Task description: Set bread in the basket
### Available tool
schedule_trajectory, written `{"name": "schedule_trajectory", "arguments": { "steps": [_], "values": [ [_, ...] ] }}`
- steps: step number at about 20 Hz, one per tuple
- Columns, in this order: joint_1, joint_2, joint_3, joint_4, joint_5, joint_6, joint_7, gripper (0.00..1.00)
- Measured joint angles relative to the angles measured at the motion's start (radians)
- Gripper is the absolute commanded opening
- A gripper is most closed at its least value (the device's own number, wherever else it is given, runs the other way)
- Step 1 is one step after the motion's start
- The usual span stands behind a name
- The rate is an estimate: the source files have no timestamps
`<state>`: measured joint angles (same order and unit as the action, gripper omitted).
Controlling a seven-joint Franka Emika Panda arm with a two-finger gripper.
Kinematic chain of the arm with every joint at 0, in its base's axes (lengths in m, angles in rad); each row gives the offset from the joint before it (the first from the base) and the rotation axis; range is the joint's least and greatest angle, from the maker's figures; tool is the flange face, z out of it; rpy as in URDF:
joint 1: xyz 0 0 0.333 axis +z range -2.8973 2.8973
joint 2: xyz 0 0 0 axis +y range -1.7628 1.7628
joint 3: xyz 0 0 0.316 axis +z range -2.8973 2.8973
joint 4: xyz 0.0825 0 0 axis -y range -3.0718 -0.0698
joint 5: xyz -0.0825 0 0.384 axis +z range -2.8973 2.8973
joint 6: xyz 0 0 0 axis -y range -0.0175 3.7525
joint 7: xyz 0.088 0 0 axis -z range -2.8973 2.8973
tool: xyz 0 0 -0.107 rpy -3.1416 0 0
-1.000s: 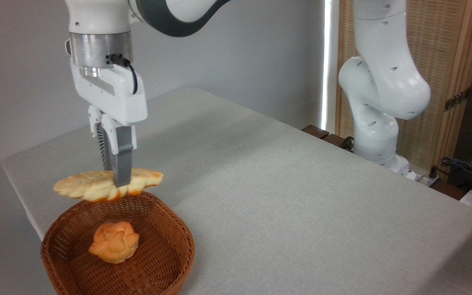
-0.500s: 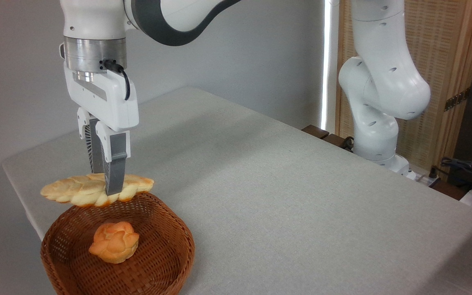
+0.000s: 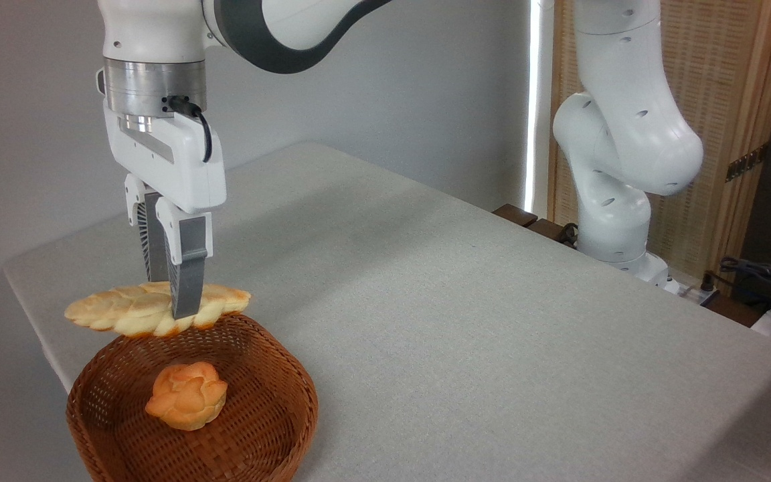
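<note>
The gripper point(image 3: 173, 309) pinches the braided loaf point(image 3: 156, 308) at its middle, its long axis level and running left to right over the far rim of the wicker basket point(image 3: 278, 375), whose bowl lies nearer us.

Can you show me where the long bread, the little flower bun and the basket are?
long bread point(image 3: 118, 311): fixed camera view, on its braided top, left of the jaws.
flower bun point(image 3: 187, 395): fixed camera view, on its middle.
basket point(image 3: 282, 395): fixed camera view, on its woven right wall.
</note>
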<state>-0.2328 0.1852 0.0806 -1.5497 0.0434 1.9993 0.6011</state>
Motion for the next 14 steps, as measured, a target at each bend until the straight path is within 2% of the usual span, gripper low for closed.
{"name": "schedule_trajectory", "arguments": {
  "steps": [14],
  "values": [
    [0.001,-0.002,0.008,0.01,-0.005,0.0,-0.001,1.0]
  ]
}}
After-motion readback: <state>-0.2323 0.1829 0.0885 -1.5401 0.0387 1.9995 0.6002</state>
